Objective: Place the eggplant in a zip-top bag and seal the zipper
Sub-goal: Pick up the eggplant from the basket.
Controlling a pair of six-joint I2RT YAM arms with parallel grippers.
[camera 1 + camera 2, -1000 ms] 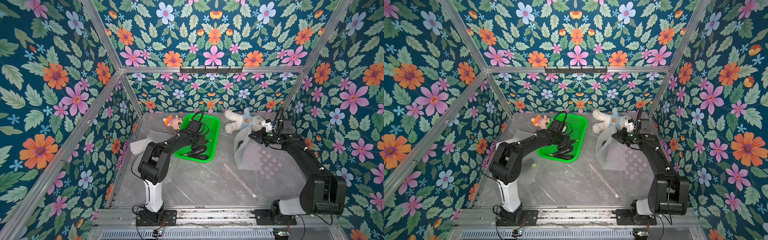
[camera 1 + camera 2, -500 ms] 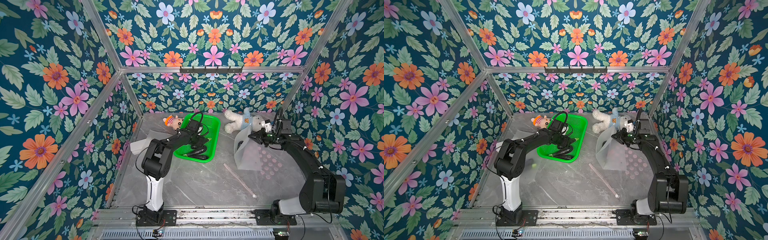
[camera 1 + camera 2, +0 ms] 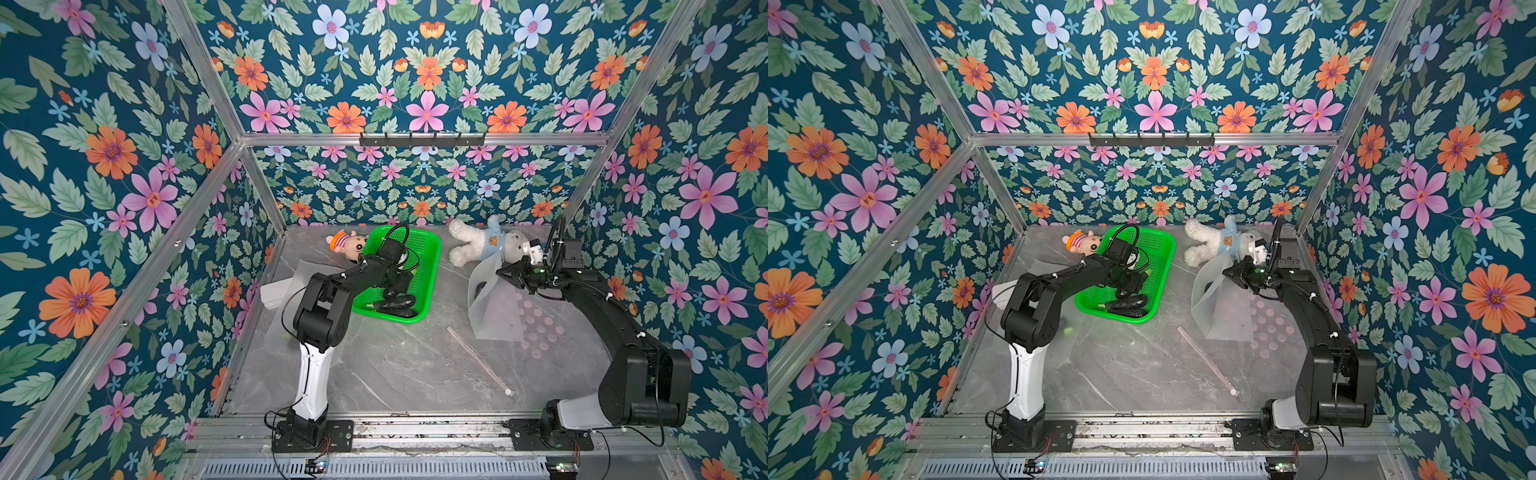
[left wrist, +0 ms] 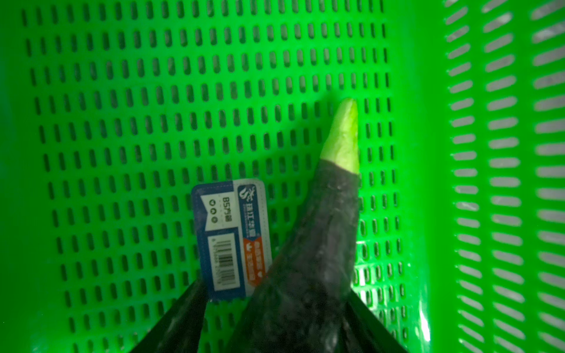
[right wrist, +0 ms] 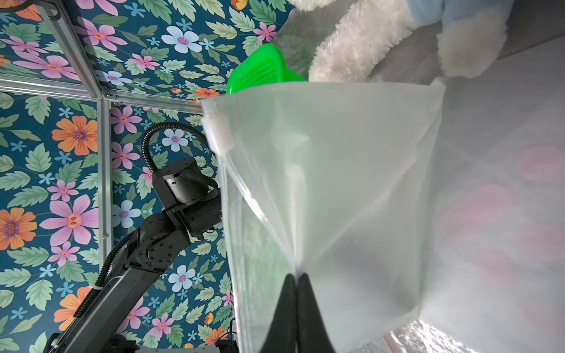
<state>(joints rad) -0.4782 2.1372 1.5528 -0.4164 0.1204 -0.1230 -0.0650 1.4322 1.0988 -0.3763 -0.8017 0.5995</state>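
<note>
Left gripper (image 4: 275, 308) narrower, seemingly loose astride eggplant (image 4: 324, 220); right gripper (image 5: 296, 279) tight on zip-top bag (image 5: 351, 183).

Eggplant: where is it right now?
In a top view the eggplant lies at the near end of the green basket, on the left arm's side, between the fingers of the left hand.

Bare worktop (image 3: 395, 374) lies open between green basket (image 3: 430, 268) and zip-top bag (image 3: 494, 307); a thin pale strip (image 3: 478, 360) crosses its front; doll (image 3: 347, 245) and teddy bear (image 3: 482, 243) crowd the back.
</note>
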